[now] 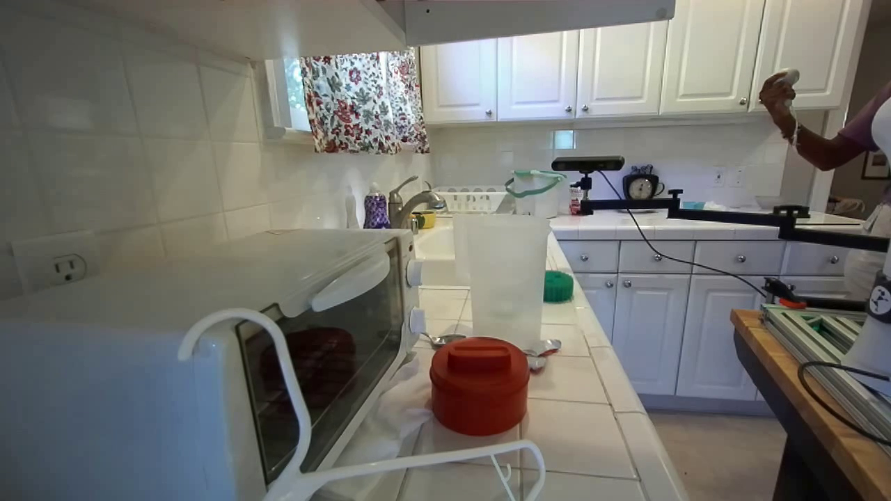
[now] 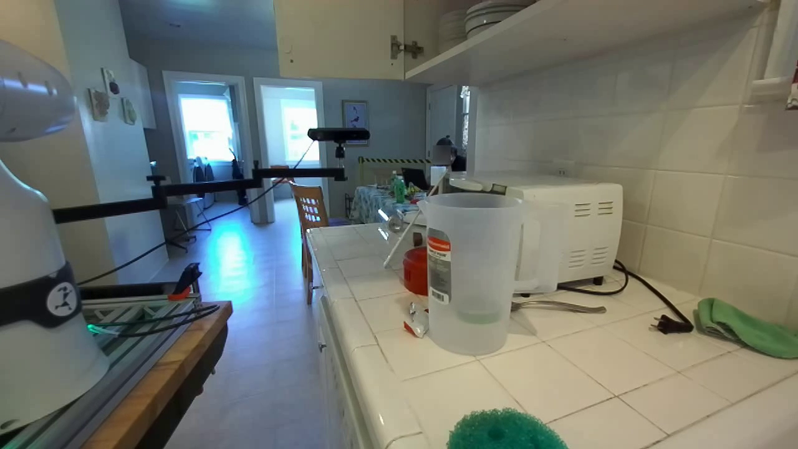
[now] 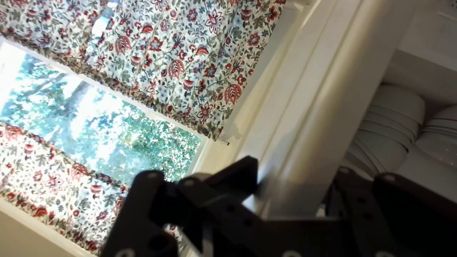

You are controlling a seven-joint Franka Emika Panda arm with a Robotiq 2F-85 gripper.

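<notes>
My gripper (image 3: 291, 178) shows dark and blurred in the wrist view, with its fingers apart. A white wooden panel with moulded edges (image 3: 307, 117), like a cabinet door or frame edge, runs down between the fingers. The left fingertip is very close to its glossy face; whether it touches cannot be told. The right fingertip shows against stacked bowls. Stacked white bowls (image 3: 392, 114) sit on a shelf to the right. A window with a floral curtain (image 3: 178, 64) is to the left. The gripper is out of frame in both exterior views.
An open cabinet door (image 2: 340, 37) juts out overhead. On the tiled counter are a white toaster oven (image 1: 334, 292), a clear pitcher (image 2: 471, 268), a red lidded pot (image 1: 480, 390), a white hanger (image 1: 418, 463) and a green scrubber (image 2: 505, 430). A black camera arm (image 1: 731, 216) reaches across.
</notes>
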